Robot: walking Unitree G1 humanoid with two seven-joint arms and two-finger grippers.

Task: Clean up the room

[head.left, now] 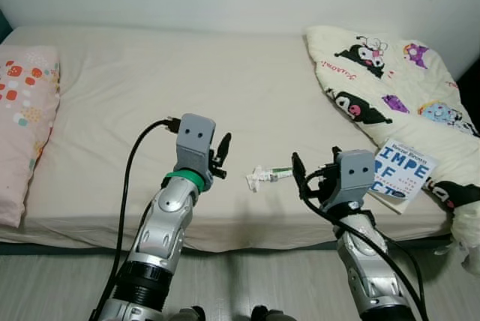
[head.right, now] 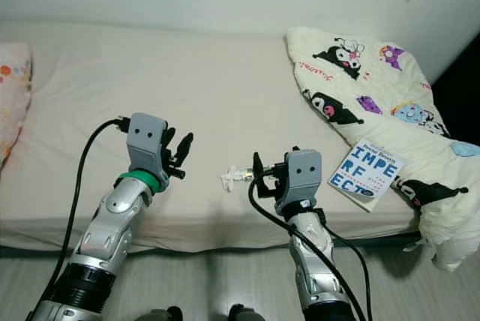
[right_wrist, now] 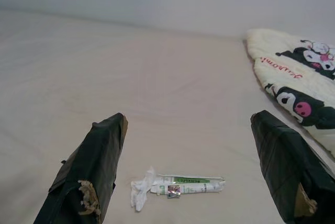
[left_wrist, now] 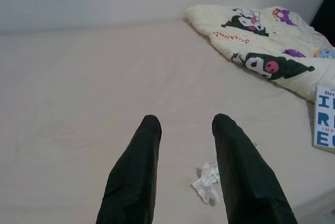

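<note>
A bed (head.left: 150, 81) with a plain cream sheet is stretching from a white wall to its near edge, just in front of the robot, with a strip of grey floor (head.left: 247, 276) showing below. Most of the sheet is lying bare and open. A pink patterned pillow (head.left: 22, 126) is sitting at the robot's far left; a cartoon-print quilt (head.left: 390, 88) is bunching over the right side and spilling past the near edge. A book (head.left: 401, 175) is resting beside the quilt, close to the edge.

A small green-and-white tube (right_wrist: 188, 186) is lying flat near the front edge, with what is probably a crumpled white wrapper (right_wrist: 141, 192) touching one end.

The left gripper (head.left: 221, 157) is hovering above the sheet left of the tube, forearm angled up, fingers (left_wrist: 136, 171) parted. The right gripper (head.left: 300, 175) is reaching in from the edge, jaws spread wide, the tube lying on the sheet just ahead of its fingers (right_wrist: 97, 166).
</note>
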